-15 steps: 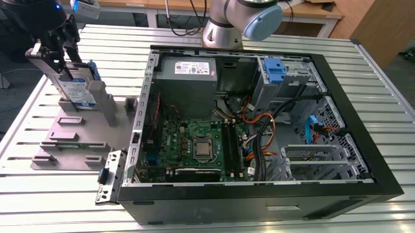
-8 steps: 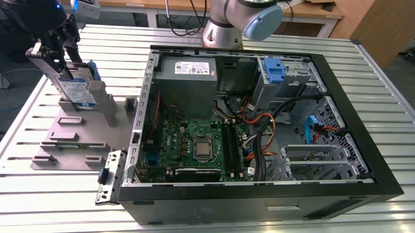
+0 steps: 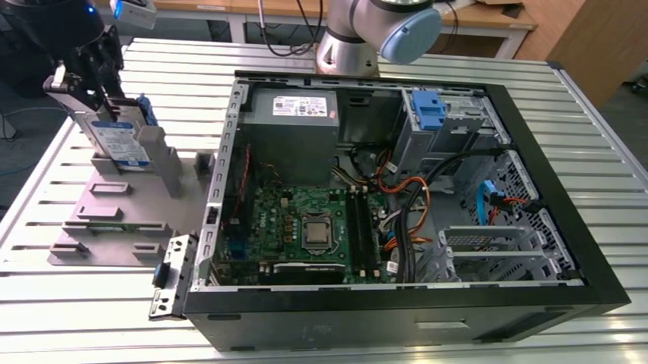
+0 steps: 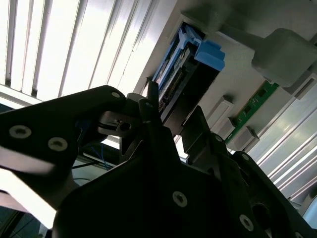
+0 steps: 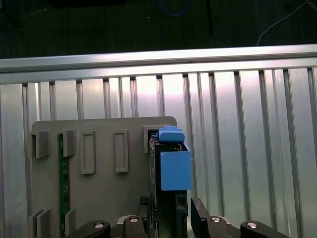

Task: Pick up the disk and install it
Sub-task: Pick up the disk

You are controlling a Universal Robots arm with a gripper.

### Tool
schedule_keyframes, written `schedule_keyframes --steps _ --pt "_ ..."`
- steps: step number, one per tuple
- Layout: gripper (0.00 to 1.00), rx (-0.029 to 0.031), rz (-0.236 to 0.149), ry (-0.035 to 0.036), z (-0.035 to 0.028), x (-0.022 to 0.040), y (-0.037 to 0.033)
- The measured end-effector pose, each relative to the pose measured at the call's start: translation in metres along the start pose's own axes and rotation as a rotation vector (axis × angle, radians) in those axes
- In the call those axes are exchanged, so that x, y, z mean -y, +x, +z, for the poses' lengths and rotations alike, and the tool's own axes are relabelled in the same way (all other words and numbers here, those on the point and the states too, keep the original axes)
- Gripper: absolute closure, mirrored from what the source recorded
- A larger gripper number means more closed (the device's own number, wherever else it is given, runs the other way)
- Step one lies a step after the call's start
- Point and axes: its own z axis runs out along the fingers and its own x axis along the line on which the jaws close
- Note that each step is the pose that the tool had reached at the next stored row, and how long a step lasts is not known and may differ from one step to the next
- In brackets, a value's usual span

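The disk stands on edge in a slot of a grey holder, and the gripper straddles its upper end; whether it is clamped on the disk cannot be told. The holder lies on a slatted metal table, just beside an open computer case on the exterior view's right. Wooden furniture stands beyond the table.

One disk, one computer case, one holder.
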Motion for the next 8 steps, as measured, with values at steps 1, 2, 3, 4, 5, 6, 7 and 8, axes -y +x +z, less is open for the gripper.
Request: schedule_keyframes --steps 1,2,3,4,5,6,7,8 --pt "0.55 0.0 0.0 0.0 0.0 0.0 0.0" --pt "0.55 0.0 0.0 0.0 0.0 0.0 0.0" --pt "0.55 0.0 0.0 0.0 0.0 0.0 0.0" --pt "0.55 -0.0001 0.0 -0.0001 0.0 0.0 0.0" --pt "0.55 0.0 0.0 0.0 0.0 0.0 0.0" --pt "0.55 -0.0001 0.0 0.0 0.0 0.0 0.0" --pt "0.55 0.0 0.0 0.0 0.0 0.0 0.0" --pt "0.55 -0.0003 0.0 -0.0003 -0.0006 0.0 0.0"
